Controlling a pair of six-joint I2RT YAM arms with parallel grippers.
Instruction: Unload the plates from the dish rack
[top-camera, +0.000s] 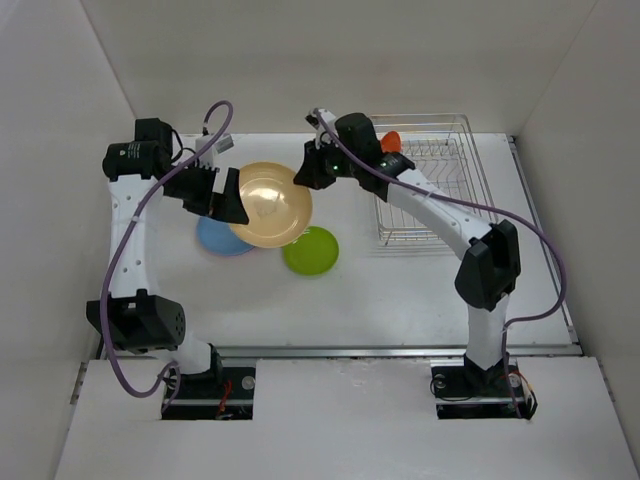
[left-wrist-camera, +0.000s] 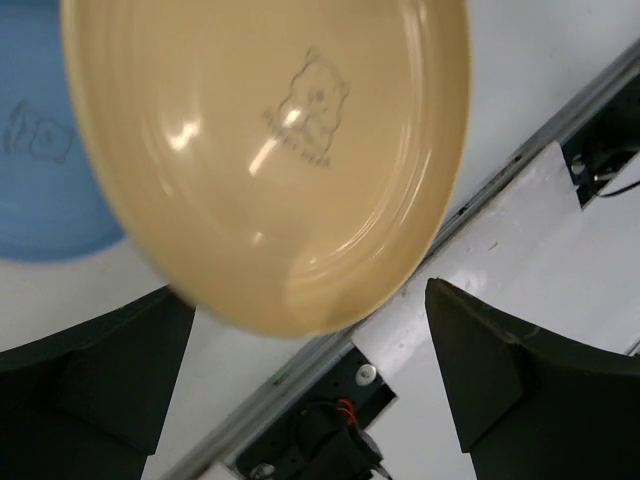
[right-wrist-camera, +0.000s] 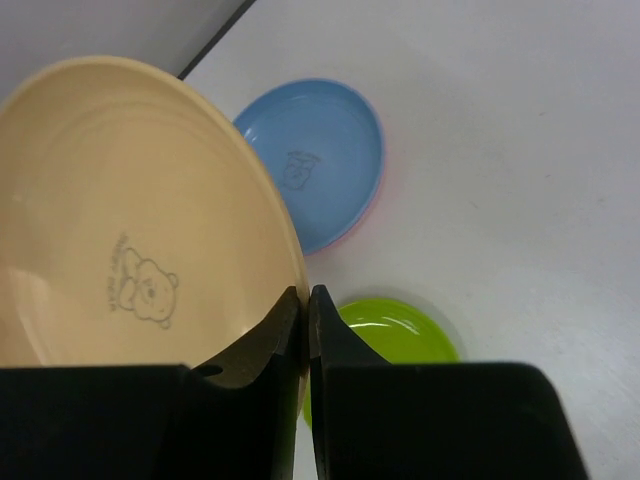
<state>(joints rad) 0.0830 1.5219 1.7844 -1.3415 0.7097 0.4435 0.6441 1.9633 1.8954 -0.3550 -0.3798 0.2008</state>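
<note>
My right jaws are clenched on the far right rim of the cream-yellow plate (top-camera: 270, 205), one finger on its face and one behind it. I hold it tilted in the air over the left half of the worktop (top-camera: 400, 300), between my two arms. The bear print in its bowl faces both wrist cameras.

My left jaws are released and spread wide at the plate's left rim. Seen from that wrist, the near edge of the plate dips between the two fingers (left-wrist-camera: 90, 390). I cannot tell whether either finger touches it.

Below the raised plate, the blue plate (top-camera: 218, 238) lies flat on the worktop, stacked on the pink plate (right-wrist-camera: 380, 190), of which only a thin crescent of rim shows. The lime green plate (top-camera: 310, 250) lies just to their right, apart from them.

The dish rack (top-camera: 450, 165) sits at the far right of the worktop, well apart from both jaws. The orange-red plate (top-camera: 391, 141) stands on edge at its far left corner, partly hidden behind my right arm.
</note>
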